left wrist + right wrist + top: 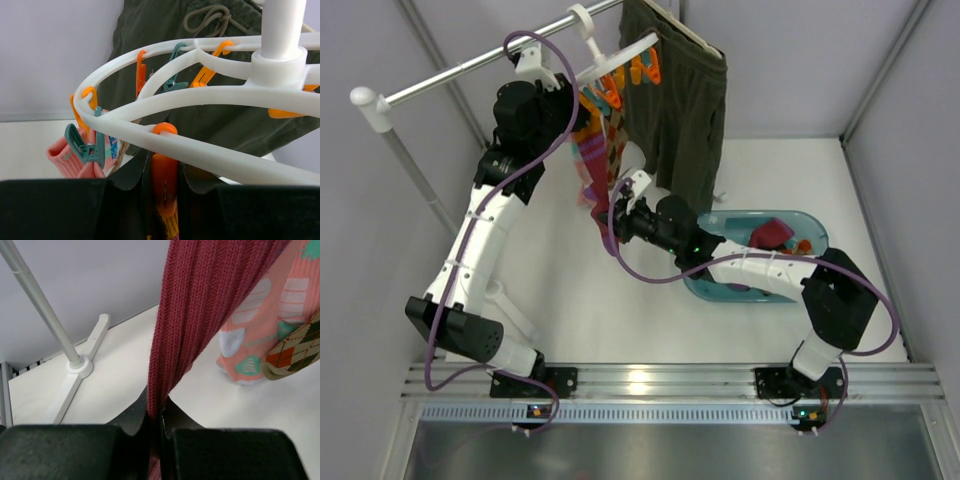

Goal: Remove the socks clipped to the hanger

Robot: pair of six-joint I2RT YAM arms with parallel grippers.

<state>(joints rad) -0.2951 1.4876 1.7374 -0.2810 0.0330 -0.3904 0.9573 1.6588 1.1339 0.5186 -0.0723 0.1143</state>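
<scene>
A: Partway through, I'd say! The blue basin [715, 288], right of centre in the overhead view, already holds loose socks [775, 233], maroon and orange.

B: And the clip hanger [210, 95]?

A: It's top centre overhead, hooked on the rail [470, 70], with at least three hanging below it: a maroon sock [200, 305], a pink patterned sock [255, 325] and a diamond-pattern sock [297, 347].

B: Grippers?

A: The right gripper [156, 415] is pinched tight on the maroon sock, low in its wrist view. The left gripper [165, 192] is closed narrow around an orange peg [165, 165] under the ring.

B: Any writing?

A: None readable. There's no brand or label on the hanger, the socks or the olive shorts [680, 110].
</scene>
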